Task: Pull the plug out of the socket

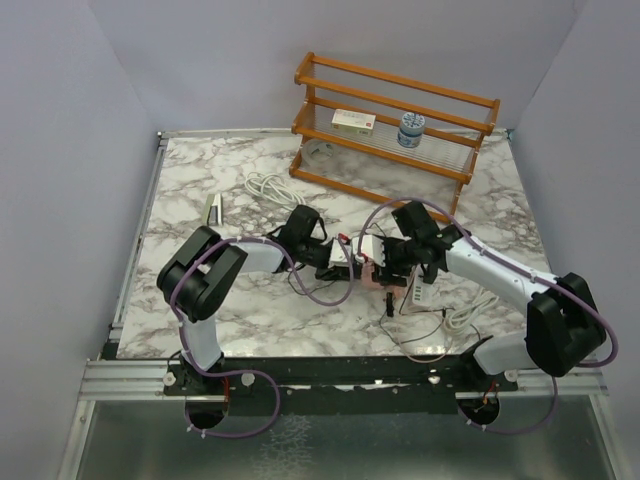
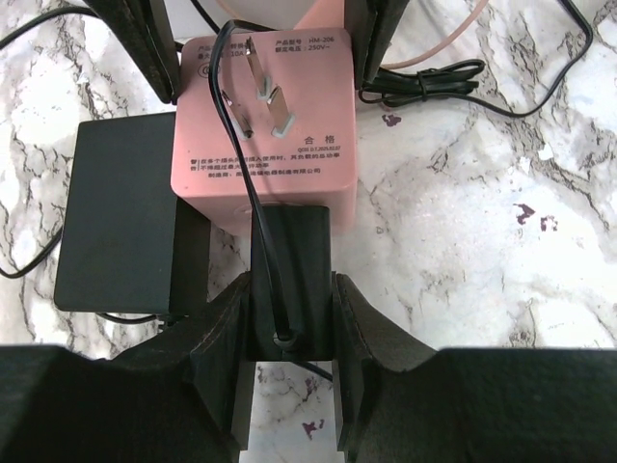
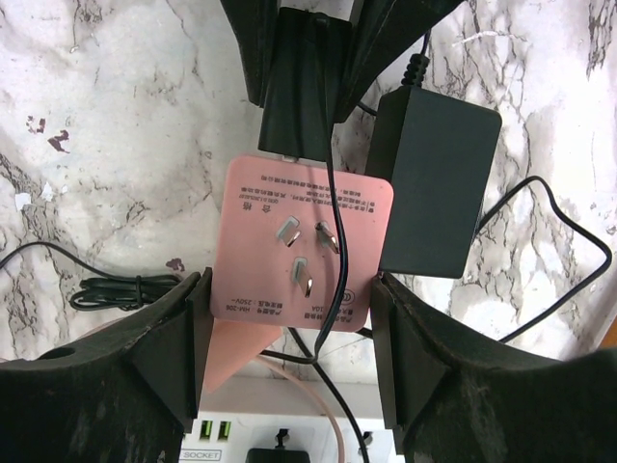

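Note:
A pink cube socket (image 2: pixel 260 116) lies on the marble table with its own metal prongs facing up. A black plug (image 2: pixel 289 256) sits in its side, with a thin black cord running over the pink face. My left gripper (image 2: pixel 289 318) is shut on the plug, one finger on each side. My right gripper (image 3: pixel 289 318) is shut on the pink socket (image 3: pixel 299 251) from the opposite end, and the plug (image 3: pixel 299 106) shows beyond it. From above, the two grippers (image 1: pixel 335 262) (image 1: pixel 388 262) meet at the table's middle around the socket (image 1: pixel 368 270).
A black power brick (image 3: pixel 434 183) lies against the socket's side. A white power strip (image 1: pixel 413 293) and tangled cords (image 1: pixel 440 325) lie near the right arm. A wooden rack (image 1: pixel 400 120) with a box and a can stands at the back. A white cable (image 1: pixel 268 187) is coiled in front of it.

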You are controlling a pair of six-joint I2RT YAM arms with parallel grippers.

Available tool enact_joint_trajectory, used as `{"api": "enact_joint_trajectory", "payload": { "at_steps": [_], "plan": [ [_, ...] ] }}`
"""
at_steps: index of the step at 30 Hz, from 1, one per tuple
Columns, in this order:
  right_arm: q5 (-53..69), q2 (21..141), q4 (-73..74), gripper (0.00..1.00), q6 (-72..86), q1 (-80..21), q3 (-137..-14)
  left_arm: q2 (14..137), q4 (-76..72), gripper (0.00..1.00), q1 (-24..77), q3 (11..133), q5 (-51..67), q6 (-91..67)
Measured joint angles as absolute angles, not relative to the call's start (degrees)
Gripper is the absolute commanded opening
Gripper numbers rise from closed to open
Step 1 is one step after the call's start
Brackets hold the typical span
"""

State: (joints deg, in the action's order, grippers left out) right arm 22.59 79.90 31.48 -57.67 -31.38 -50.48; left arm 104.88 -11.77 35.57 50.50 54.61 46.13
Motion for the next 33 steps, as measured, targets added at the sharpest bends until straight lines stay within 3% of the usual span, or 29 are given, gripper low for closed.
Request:
{"api": "enact_joint_trajectory", "payload": {
  "at_steps": [16, 32, 33],
  "plan": [
    [22.6, 78.4, 25.8, 0.01, -56.2, -31.5, -45.1, 105.4, -22.6, 0.00, 36.3, 45.3, 53.3, 34.8],
    [18.3, 80.9, 31.8, 0.01, -57.9, -30.5, -49.3, 105.1, -10.7, 0.00, 35.2, 48.9, 49.4, 41.0],
    [18.3, 80.3, 31.2, 0.33, -56.9, -30.5, -48.8, 104.1, -10.1, 0.00, 35.2, 48.9, 49.5, 40.3]
  ]
}}
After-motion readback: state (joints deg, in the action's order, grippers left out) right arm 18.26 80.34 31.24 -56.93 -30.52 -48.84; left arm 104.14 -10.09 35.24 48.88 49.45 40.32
